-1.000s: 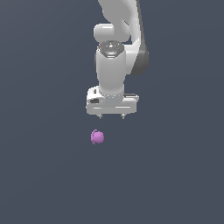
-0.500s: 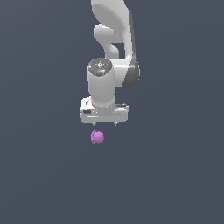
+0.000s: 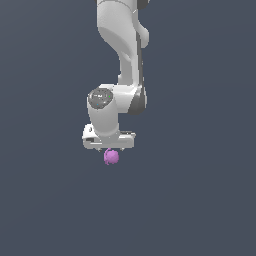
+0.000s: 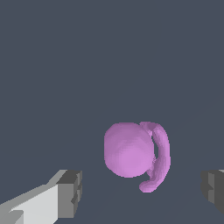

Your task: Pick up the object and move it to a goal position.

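White end effector (image 4: 142,190) hangs with its dark-padded fingers (image 4: 70,192) spread wide to either side of the small pink-purple lumpy blob with a curved side handle (image 4: 131,151), touching neither side. That blob sits on the plain dark grey desk (image 3: 200,200) directly beneath the arm, nearer one finger than the other. Centring it and sinking lower before closing would, I judge, avoid nudging it away.

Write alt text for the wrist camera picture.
A small pink-purple rounded object with a curved handle-like loop on one side sits on a dark grey surface, between the open jaws of the white gripper, untouched.
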Controlling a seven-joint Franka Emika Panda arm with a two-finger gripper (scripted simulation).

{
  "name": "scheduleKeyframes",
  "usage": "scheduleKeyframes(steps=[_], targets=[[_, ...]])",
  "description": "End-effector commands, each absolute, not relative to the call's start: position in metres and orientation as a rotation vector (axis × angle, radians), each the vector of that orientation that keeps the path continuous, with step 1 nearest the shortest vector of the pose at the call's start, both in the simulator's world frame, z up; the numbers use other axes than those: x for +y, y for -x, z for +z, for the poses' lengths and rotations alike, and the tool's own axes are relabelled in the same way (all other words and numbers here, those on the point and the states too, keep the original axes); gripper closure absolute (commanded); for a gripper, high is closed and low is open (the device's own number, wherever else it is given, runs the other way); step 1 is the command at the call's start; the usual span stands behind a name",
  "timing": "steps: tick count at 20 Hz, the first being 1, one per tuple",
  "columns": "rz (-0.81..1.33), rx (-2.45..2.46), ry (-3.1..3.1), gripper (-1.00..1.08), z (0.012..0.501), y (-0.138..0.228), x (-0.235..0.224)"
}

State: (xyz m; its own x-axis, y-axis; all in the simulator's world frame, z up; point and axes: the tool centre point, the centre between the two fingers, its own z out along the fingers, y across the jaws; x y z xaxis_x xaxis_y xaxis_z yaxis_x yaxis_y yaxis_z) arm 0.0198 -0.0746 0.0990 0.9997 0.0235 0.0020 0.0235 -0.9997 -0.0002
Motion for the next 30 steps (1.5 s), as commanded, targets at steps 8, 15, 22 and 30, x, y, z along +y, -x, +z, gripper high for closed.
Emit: scheduleKeyframes(steps=[8,15,22,30], targets=[[0.001,-0.036,3.141,-0.92,0.087,-0.02,-0.081],[0.0,-0.037,3.141,-0.92,0.054,-0.019,-0.081],[0.0,-0.037,3.141,-0.92,0.04,-0.02,-0.081],[0.0,-0.037,3.141,1.08,0.04,-0.02,-0.081]])
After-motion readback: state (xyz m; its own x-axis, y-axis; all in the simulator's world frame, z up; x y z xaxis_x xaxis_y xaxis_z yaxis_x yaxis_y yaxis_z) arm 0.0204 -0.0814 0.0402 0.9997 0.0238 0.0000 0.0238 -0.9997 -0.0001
